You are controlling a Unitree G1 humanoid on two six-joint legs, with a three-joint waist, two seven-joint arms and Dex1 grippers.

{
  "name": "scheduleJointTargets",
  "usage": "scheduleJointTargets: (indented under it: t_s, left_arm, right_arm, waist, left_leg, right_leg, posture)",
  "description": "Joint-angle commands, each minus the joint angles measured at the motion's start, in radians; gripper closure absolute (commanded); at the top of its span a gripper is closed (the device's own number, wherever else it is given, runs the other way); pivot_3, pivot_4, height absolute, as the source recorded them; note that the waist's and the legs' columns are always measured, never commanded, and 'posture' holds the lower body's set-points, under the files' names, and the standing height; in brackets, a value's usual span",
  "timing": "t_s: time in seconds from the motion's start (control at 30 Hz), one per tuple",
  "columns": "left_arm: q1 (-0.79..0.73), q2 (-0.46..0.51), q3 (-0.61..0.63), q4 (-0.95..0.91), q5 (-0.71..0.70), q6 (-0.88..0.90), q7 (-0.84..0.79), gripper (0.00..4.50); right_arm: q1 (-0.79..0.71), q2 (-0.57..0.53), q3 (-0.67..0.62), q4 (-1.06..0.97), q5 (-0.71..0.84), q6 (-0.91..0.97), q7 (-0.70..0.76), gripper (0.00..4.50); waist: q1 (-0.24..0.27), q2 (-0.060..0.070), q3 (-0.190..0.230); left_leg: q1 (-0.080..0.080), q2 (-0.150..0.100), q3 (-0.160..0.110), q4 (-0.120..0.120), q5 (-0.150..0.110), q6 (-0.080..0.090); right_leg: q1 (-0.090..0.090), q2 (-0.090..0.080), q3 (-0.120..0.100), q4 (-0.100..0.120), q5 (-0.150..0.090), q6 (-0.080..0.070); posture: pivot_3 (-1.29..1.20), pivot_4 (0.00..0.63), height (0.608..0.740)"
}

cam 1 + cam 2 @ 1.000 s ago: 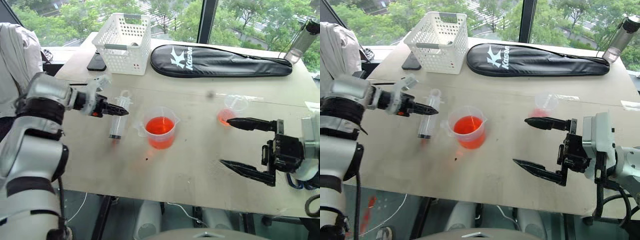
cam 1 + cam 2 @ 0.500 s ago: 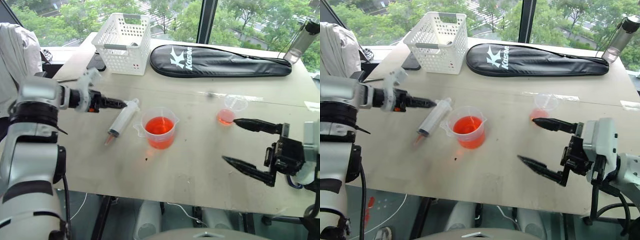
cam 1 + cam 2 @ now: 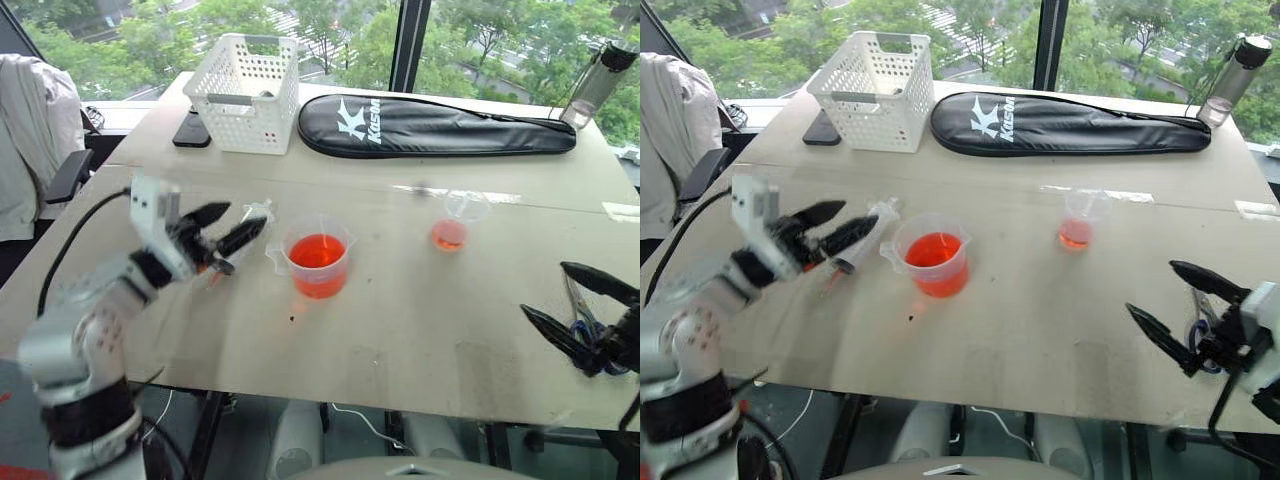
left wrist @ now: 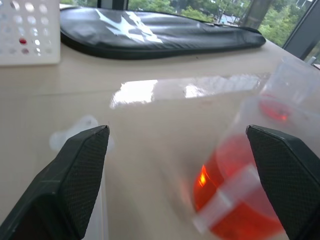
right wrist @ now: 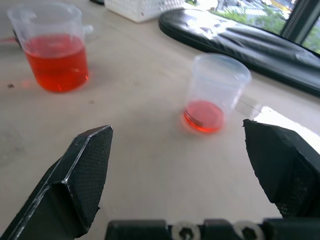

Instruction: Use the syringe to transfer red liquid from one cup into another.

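Head views first: my left gripper (image 3: pixel 222 228) hangs over the left part of the table (image 3: pixel 420 330), fingers spread wide, holding nothing. The syringe (image 3: pixel 862 237) lies flat on the table just beyond those fingers, slanting from far right to near left, with its tip toward the near left. Right beside it, to the right, stands the beaker (image 3: pixel 320 258), upright, with red liquid (image 3: pixel 318 252) in it, handle toward the syringe. Farther right and a little farther back sits the small cup (image 3: pixel 455 220), upright, a shallow pool of red at its bottom. My right gripper (image 3: pixel 580 308) hangs at the near right edge of the table, jaws wide apart and empty, well apart from the cup. Along the far side lie a white basket (image 3: pixel 246 90) on the left and a long black racket bag (image 3: pixel 440 125) to its right; a bottle (image 3: pixel 595 85) stands at the far right corner.

Left wrist view now: my two fingers (image 4: pixel 75 177) stand far apart with nothing between them. The beaker (image 4: pixel 240 185) shows close up, red inside, and the small cup (image 4: pixel 287 90) stands beyond it. The bag (image 4: pixel 160 32) stretches along the far side.

Right wrist view: fingers (image 5: pixel 75 175) wide again, and empty. The cup (image 5: pixel 212 92) stands between them and farther off, red at its bottom, the beaker (image 5: pixel 52 45) well to its side.
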Motion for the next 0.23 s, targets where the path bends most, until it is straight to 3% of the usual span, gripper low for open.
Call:
scheduleJointTargets:
  t_s: [0.03,0.13,0.23]
  left_arm:
    - [0.193,0.042,0.059,-0.065,-0.023,-0.103,-0.115,0.05]
    - [0.327,0.058,0.036,-0.075,-0.015,-0.193,-0.177,0.05]
    - [0.369,0.053,0.012,-0.068,-0.022,-0.232,-0.176,0.05]
  right_arm:
    - [0.076,-0.007,-0.094,0.059,-0.041,-0.059,0.077,0.0]
    - [0.133,-0.005,-0.125,0.106,-0.065,-0.096,0.129,0.0]
    - [0.156,0.008,-0.134,0.13,-0.071,-0.116,0.15,0.0]
  waist:
    - [-0.003,0.002,-0.002]
    - [0.006,0.002,-0.003]
    - [0.01,0.004,-0.006]
  left_leg:
    - [0.002,0.0,0.002,-0.002,0.0,0.0]
    - [0.003,0.001,0.002,-0.003,-0.003,-0.004]
    - [0.005,0.001,-0.001,-0.003,-0.003,-0.005]
  right_leg:
    - [0.001,-0.001,0.002,0.0,0.0,-0.001]
    - [-0.001,-0.003,0.001,-0.002,-0.002,0.0]
    - [0.0,-0.014,0.0,-0.003,-0.002,0.001]
  posture:
    - [0.0,0.15,0.724]
    - [0.0,0.15,0.724]
    - [0.0,0.15,0.724]
